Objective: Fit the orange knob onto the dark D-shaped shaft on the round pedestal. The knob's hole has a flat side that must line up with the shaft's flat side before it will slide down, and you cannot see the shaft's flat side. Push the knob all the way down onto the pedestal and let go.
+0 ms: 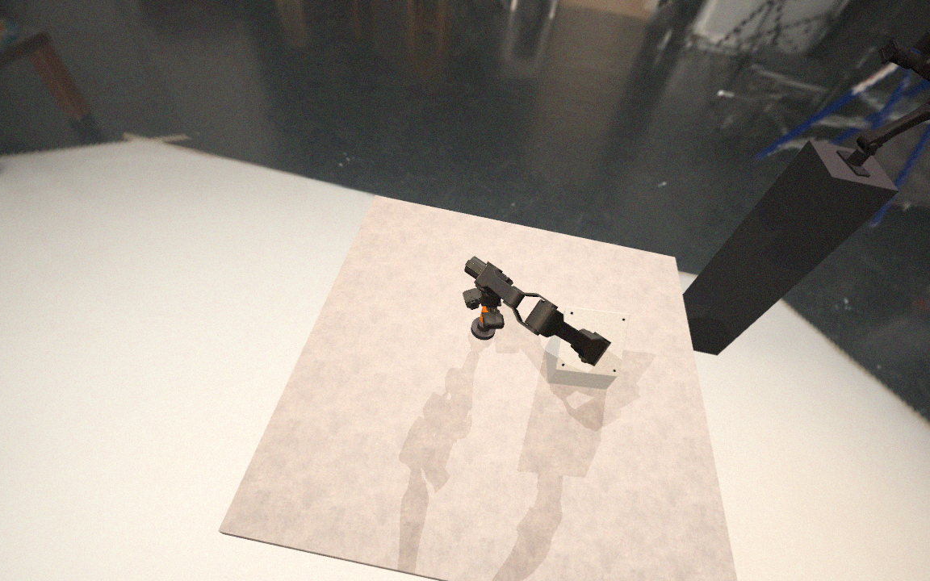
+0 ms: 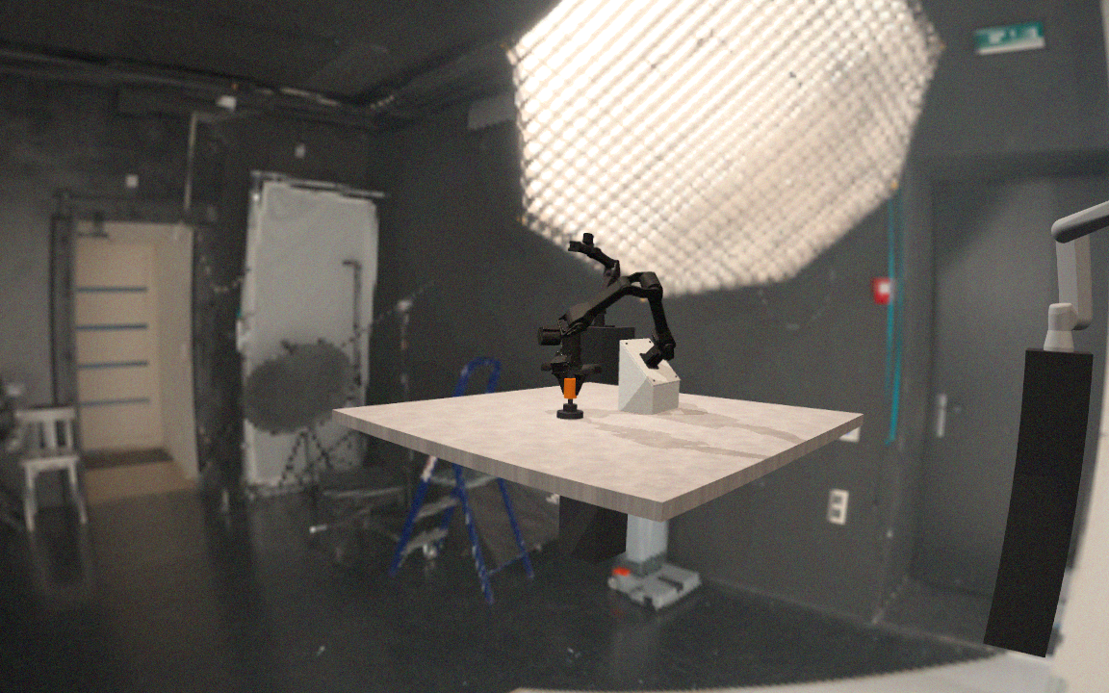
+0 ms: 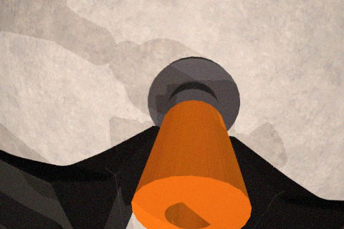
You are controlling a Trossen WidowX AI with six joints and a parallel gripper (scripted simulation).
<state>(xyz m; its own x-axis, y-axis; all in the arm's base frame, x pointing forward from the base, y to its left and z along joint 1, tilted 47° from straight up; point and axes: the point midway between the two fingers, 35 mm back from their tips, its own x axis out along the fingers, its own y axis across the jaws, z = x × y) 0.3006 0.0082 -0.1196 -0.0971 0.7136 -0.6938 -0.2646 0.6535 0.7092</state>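
Note:
My gripper point(image 1: 483, 315) point(image 2: 570, 389) point(image 3: 192, 137) is shut on the orange knob point(image 1: 484, 311) point(image 2: 570, 387) point(image 3: 193, 150), which stands upright between the dark fingers. The dark round pedestal point(image 1: 481, 332) point(image 2: 570, 413) point(image 3: 226, 79) is directly below the knob. In the exterior view a short dark length shows between the knob's lower end and the pedestal's wide base, so the knob is above that base. The wrist view shows the D-shaped hole in the knob's top, its flat side running slantwise. The shaft's flat side and any overlap inside the knob are hidden.
The arm stands on a white sloped block point(image 1: 581, 378) point(image 2: 646, 397) on the pale table point(image 1: 353, 462) point(image 2: 489, 448), beside the pedestal. Another dark arm stands on a tall black pillar point(image 1: 764, 252) beyond the table. A grey arm on a black column point(image 2: 1041, 482) stands at the far right.

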